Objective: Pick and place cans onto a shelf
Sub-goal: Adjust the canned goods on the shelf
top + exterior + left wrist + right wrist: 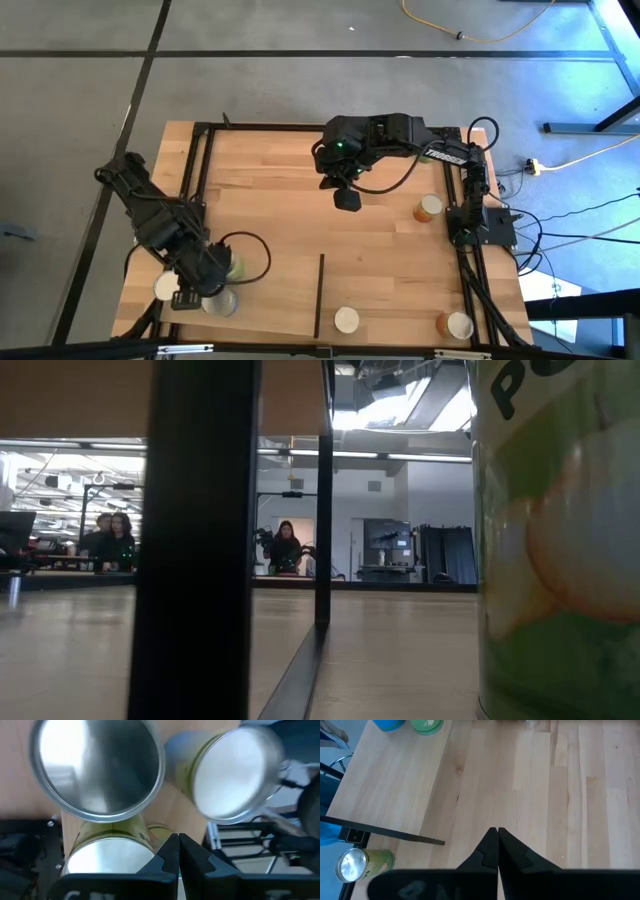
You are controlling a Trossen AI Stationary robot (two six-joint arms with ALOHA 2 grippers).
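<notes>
Three cans stand close together at the table's near left: a cream-topped one (165, 287), a silvery-topped one (220, 300) and a green one (232, 268). My left gripper (205, 285) hangs shut above this cluster. In its wrist view the shut gripper (178, 851) shows over three round can tops (97, 770), (235, 775), (107, 865), with nothing between the fingers. The shelf (280, 300) is the pale panel under the silvery-topped and green ones, with a thin dark divider (320, 295). My right gripper (347, 198) is shut and empty above the table's far middle.
More cans stand at the right (430, 207), at the near edge by the divider (347, 320) and at the near right (455, 325). A black frame (200, 160) rims the table. The low view shows a green can (560, 540) up close and people in the room beyond.
</notes>
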